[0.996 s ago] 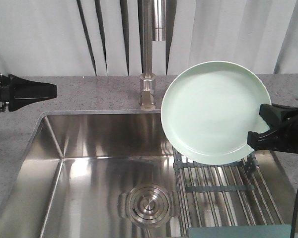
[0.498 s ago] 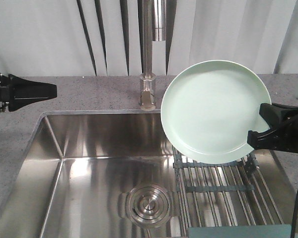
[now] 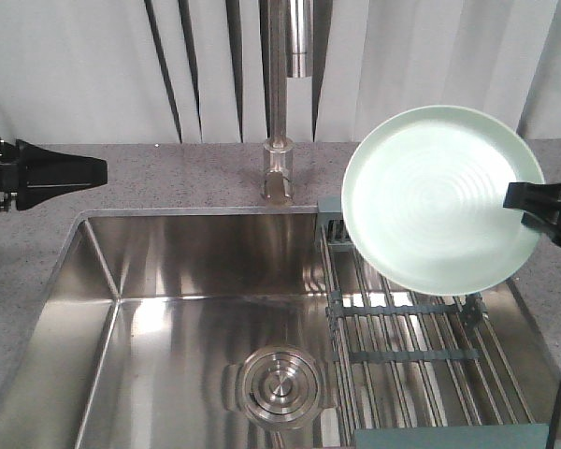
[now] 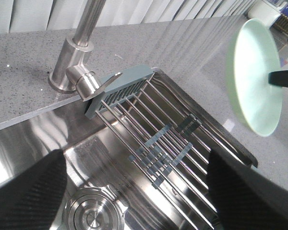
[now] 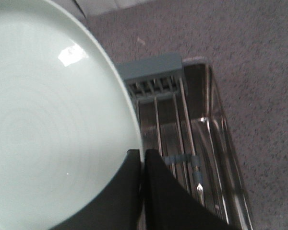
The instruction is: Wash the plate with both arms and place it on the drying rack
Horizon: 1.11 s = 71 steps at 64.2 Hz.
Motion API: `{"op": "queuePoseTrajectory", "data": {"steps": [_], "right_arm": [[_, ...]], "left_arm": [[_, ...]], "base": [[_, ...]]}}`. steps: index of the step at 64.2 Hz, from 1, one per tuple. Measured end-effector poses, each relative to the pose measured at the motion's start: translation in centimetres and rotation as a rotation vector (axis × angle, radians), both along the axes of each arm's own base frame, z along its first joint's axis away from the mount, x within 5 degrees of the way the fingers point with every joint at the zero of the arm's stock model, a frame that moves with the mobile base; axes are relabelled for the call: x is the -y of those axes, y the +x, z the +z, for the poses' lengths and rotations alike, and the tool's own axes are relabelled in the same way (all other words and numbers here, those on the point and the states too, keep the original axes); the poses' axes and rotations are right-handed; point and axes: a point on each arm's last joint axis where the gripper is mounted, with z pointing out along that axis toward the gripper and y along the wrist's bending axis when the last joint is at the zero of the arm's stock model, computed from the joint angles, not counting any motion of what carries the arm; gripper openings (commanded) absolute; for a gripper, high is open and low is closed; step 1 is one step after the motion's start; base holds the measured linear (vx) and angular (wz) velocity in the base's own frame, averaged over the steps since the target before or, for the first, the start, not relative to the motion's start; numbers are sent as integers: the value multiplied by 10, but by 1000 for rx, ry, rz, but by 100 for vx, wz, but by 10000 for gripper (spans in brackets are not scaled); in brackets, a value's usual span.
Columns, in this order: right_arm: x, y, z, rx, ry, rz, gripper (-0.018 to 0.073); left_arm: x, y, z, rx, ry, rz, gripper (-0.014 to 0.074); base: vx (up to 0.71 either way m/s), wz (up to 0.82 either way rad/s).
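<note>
Your right claw (image 5: 141,158) is clenched on the plate (image 5: 53,124); in its wrist view the two black fingers (image 5: 170,201) pinch the rim at about 5 o'clock of the disc, one on each face. From the front, that claw (image 3: 524,197) comes in from the right edge and bites the plate (image 3: 439,210) at its 3 o'clock; the plate is in the air, tilted nearly upright with its face towards the front camera, touching only the claw. It hangs above the far end of the rack (image 3: 402,341); the rack lies flat across the right part of the sink (image 3: 168,281), rods running from 12 to 6 o'clock, its grey-green end bar at the plate's 8 o'clock. The drain (image 3: 279,383) sits in the sink floor just beside the rack, at its 9 o'clock; the tap (image 3: 280,103) stands on the bench (image 3: 168,173) at the plate's 9 o'clock.

Your left claw (image 3: 84,172) is well apart from all this, at 9 o'clock of the front view, over the bench by the sink's far left corner, pointing right. Its wrist view shows the claw (image 4: 137,155) released, fingers spread wide to the lower corners; beyond them lie the rack (image 4: 153,139) and drain (image 4: 89,218), with the tap (image 4: 74,57) at 11 o'clock and the plate (image 4: 254,76), seen obliquely, at 2 o'clock.
</note>
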Motion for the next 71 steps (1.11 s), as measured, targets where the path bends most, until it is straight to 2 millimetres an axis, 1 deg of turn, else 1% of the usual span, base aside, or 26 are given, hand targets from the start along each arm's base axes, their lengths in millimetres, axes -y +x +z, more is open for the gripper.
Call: {"op": "queuePoseTrajectory", "data": {"steps": [7,16,19,23,30,35,38,43,46,50,56,60,63,68,71], "right_arm": [[-16,14,3,-120,-48,140,-5],[-46,25,2,-267,-68,317,-5],[-60,27,1,-300,-66,375,-5],[-75,29,0,-324,-62,432,-5],[-108,35,2,-328,-47,524,-5],[-127,46,6,-318,-23,550,-5],[-132,55,10,-309,-5,535,-5],[-131,74,14,-304,15,471,-5],[-123,85,16,-297,24,415,-5],[-108,97,19,-294,36,331,-5],[-79,106,19,-313,21,241,-5],[-64,105,20,-333,-13,208,-5],[-55,101,20,-353,-44,194,-5],[-48,88,19,-369,-73,196,-5],[-46,77,17,-378,-74,202,-5]], "left_arm": [[0,0,0,0,0,0,570],[0,0,0,0,0,0,570],[0,0,0,0,0,0,570],[0,0,0,0,0,0,570],[0,0,0,0,0,0,570],[0,0,0,0,0,0,570],[0,0,0,0,0,0,570],[0,0,0,0,0,0,570],[0,0,0,0,0,0,570],[0,0,0,0,0,0,570],[0,0,0,0,0,0,570],[0,0,0,0,0,0,570],[0,0,0,0,0,0,570],[0,0,0,0,0,0,570],[0,0,0,0,0,0,570]], "base": [[0,0],[0,0],[0,0],[0,0],[0,0],[0,0],[0,0],[0,0],[0,0],[0,0],[0,0],[0,0],[0,0],[0,0],[0,0]]}}
